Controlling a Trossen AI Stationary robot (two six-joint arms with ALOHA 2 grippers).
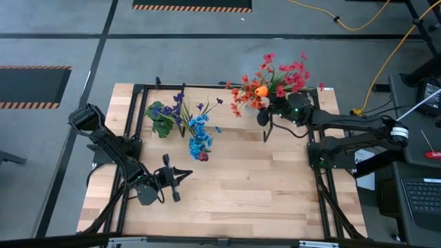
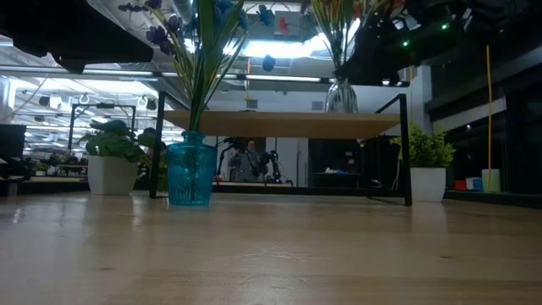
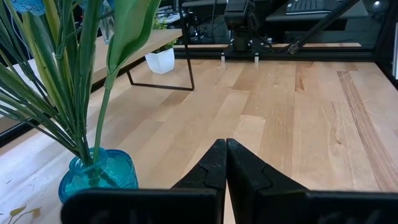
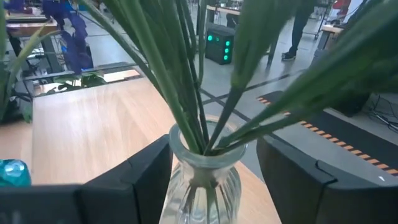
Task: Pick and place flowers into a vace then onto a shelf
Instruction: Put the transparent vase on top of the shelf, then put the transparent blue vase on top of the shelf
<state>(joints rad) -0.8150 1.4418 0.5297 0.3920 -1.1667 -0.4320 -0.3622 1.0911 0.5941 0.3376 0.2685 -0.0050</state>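
While the shelf (image 2: 284,124) spans the table's far side, the clear glass vase (image 4: 202,180) of red and orange flowers (image 1: 275,79) stands on it between the spread fingers (image 4: 146,180) of the right gripper (image 4: 211,186), ungripped. Near the blue vase (image 2: 190,174), the left gripper (image 1: 180,178) rests pinched closed.

A leafy potted plant (image 2: 112,161) in a white pot is sitting on the wooden table (image 2: 271,254) at its far left end. A second white-potted plant (image 2: 428,165) is standing on the same table at its far right end.
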